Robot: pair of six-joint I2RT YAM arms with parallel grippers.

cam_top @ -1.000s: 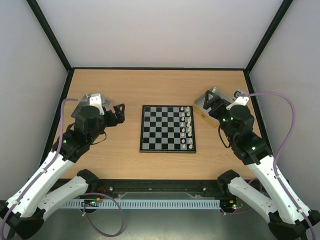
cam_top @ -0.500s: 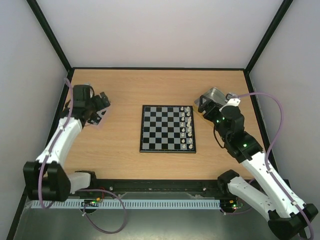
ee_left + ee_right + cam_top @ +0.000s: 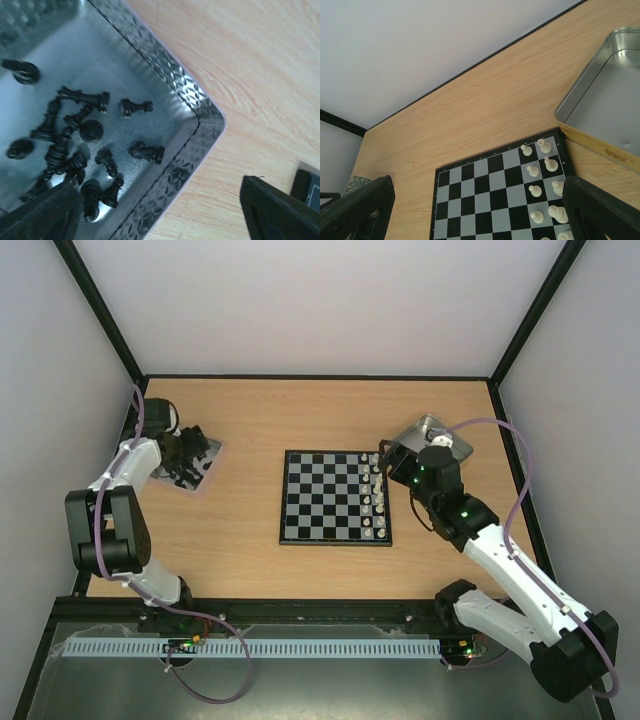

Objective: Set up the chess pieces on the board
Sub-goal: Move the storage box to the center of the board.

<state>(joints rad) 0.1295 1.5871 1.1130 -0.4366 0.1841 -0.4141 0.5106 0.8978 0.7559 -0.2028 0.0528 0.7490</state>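
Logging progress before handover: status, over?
Left gripper open over the tray, empty. Right gripper open above the board, empty. Black chess pieces in tray, none on board. White pieces line one board edge; nothing obstructing.

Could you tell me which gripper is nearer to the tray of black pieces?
Left. The left gripper hovers right over the tray, above the black pieces; the right gripper is across the board, at its far right corner.

A robot lab test cell. White walls (image 3: 320, 300) in black framing (image 3: 100, 310) box in a wooden table (image 3: 320, 410) around the right claw (image 3: 388, 452). A slotted cable duct (image 3: 300, 648) runs in front of it, along the near edge.
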